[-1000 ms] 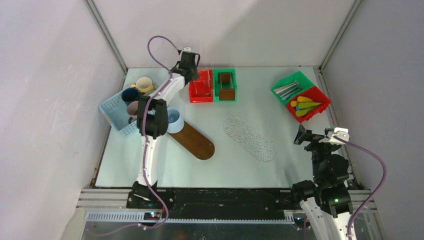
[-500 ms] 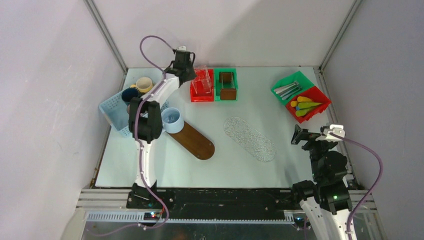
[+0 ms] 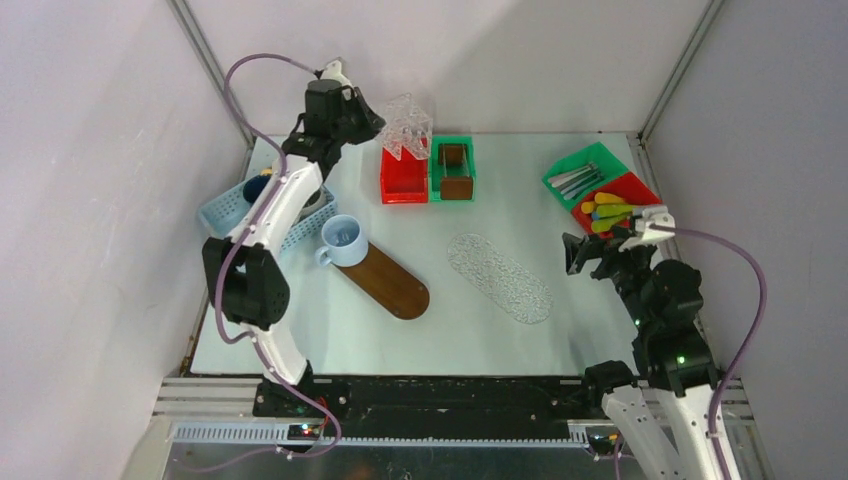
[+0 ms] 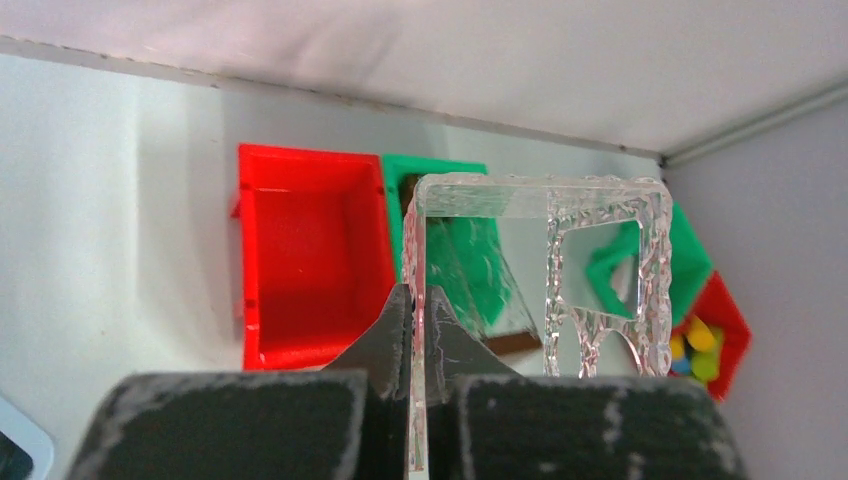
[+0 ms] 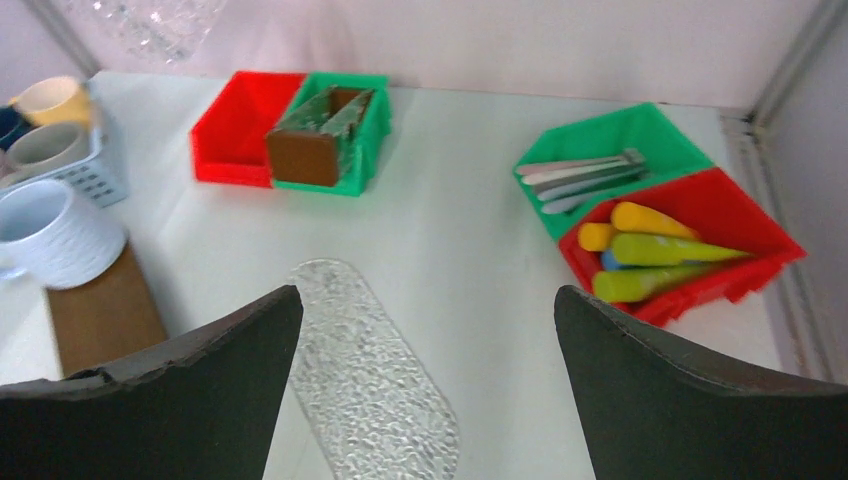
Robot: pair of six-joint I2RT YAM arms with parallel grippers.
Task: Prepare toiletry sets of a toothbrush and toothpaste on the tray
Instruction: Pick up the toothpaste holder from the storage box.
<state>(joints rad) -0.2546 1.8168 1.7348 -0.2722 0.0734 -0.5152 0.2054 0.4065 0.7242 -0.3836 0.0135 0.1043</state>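
toothbrushes [image 3: 575, 178] lie bundled in the right green bin [image 3: 612, 155] at the far right of the table [image 3: 520, 200]. tubes [image 3: 612, 212] in yellow and lime green, with bits of blue and orange showing, lie heaped in the right red bin [image 3: 645, 195] that touches it. none of them is on a tray.

the clear oval tray [image 3: 500, 277], textured and see-through, lies bare in the middle of the table. to its left a wooden oval tray [image 3: 392, 286] carries a pale blue mug [image 3: 343, 240] at its far end. a blue basket [image 3: 222, 213] with more mugs sits at the left edge.

the left gripper [image 4: 415, 300] is pinched tight on the thin wall of a clear textured holder [image 4: 545, 260], held up in the air over the far red bin [image 3: 402, 180]. beside that bin, touching it, the far green bin [image 3: 452, 172] holds a brown box.

the right gripper [image 5: 425, 300] hangs over the right side of the table with its jaws spread wide and nothing between them. it sits just near of the toothbrush and tube bins and beside the clear oval tray's right end.
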